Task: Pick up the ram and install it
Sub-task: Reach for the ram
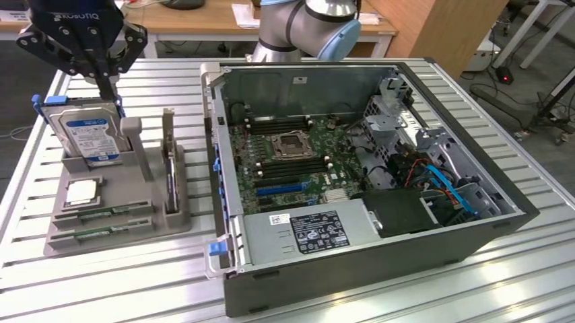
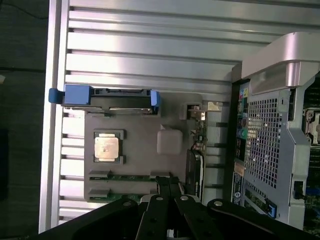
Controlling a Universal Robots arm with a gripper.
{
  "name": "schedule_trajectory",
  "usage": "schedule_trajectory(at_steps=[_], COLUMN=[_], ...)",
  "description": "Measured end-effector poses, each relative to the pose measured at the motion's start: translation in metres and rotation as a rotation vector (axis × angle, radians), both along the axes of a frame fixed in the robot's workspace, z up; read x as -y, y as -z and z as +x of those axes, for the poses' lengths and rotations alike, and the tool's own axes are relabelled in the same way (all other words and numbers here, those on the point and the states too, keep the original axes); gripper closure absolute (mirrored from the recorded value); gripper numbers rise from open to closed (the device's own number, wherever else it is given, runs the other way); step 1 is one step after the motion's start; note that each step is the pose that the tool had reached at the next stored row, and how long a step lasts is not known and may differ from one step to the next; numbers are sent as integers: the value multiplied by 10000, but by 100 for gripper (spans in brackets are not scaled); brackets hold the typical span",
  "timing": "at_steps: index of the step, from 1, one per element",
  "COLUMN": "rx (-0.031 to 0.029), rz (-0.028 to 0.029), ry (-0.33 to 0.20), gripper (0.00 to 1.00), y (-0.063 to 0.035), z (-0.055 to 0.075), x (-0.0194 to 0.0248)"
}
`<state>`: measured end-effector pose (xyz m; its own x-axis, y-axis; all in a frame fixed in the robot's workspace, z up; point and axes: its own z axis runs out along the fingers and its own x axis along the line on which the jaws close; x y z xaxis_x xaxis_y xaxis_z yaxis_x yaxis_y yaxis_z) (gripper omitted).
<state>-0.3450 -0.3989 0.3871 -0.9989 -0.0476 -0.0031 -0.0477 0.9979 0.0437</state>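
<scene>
Two rams lie side by side in slots at the near end of a grey holder (image 1: pixel 134 232): green sticks with dark chips, one (image 1: pixel 101 215) just behind the other (image 1: pixel 97 233). In the wrist view the rams (image 2: pixel 131 176) (image 2: pixel 116 196) sit close under the fingertips. My black gripper (image 1: pixel 110 95) hangs high over the holder's far end, above the hard drive (image 1: pixel 90 138). It is shut with nothing between its fingers (image 2: pixel 169 182). The open computer case (image 1: pixel 503 225) lies at the exterior view's right, its motherboard memory slots (image 1: pixel 285 168) beside the processor socket (image 1: pixel 292 145).
The holder also carries a silver processor chip (image 1: pixel 81 193) and an upright expansion card (image 1: pixel 169 168). The slatted metal table (image 1: pixel 117 282) has bare room in front of the holder. The case's power supply (image 1: pixel 306 232) and drive cage with cables (image 1: pixel 431 182) fill its near and right parts.
</scene>
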Motion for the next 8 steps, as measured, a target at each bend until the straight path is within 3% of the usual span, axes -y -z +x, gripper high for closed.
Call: schedule_trajectory(at_steps=[8], rx=[0], rz=[-2], ry=[0], gripper=[91], y=[6], z=[-111], x=[-3])
